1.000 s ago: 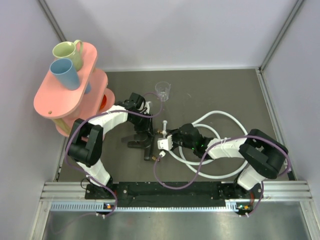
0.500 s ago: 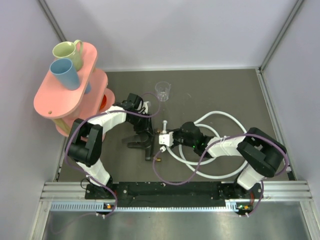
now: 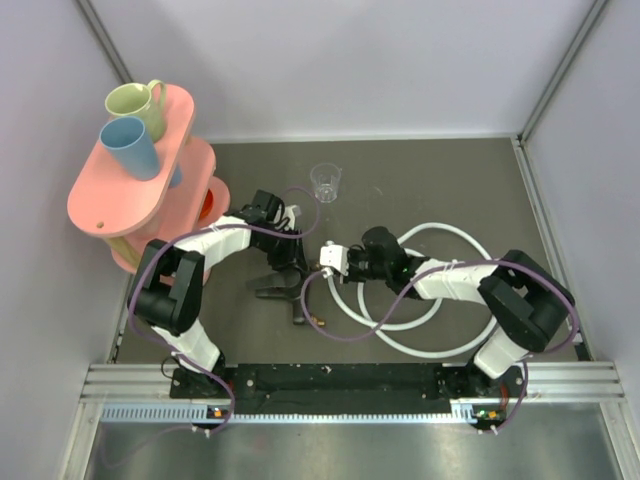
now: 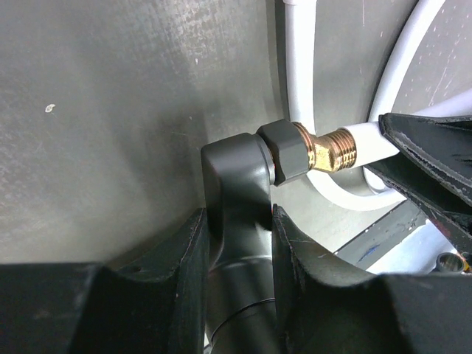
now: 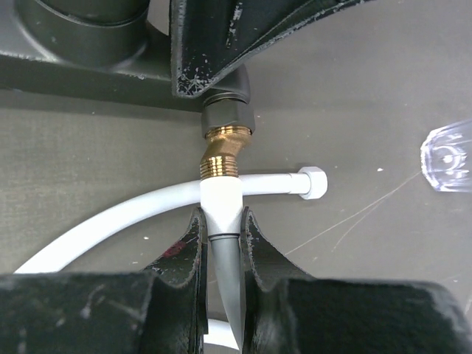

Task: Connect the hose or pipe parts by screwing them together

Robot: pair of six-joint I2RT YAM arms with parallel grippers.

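Observation:
The black fitting (image 4: 234,184) sits between the jaws of my left gripper (image 4: 236,221), which is shut on its stem. Its brass threaded tip (image 4: 330,150) points right. My right gripper (image 5: 221,221) is shut on the white end connector (image 5: 221,200) of the hose (image 3: 440,232). That connector butts against the brass tip (image 5: 223,157), in line with it. The hose's other end connector (image 5: 313,182) lies loose on the table just behind. From above, the two grippers (image 3: 283,285) (image 3: 335,260) meet at the table's middle, and the hose loops lie to the right.
A clear plastic cup (image 3: 326,182) stands behind the grippers. A pink rack (image 3: 130,190) at the back left carries a green mug (image 3: 135,100) and a blue cup (image 3: 130,148). Purple cables (image 3: 345,335) trail from both arms. Walls close in three sides.
My right gripper has turned, holding the hose end at the fitting's brass tip. The left gripper has hardly moved.

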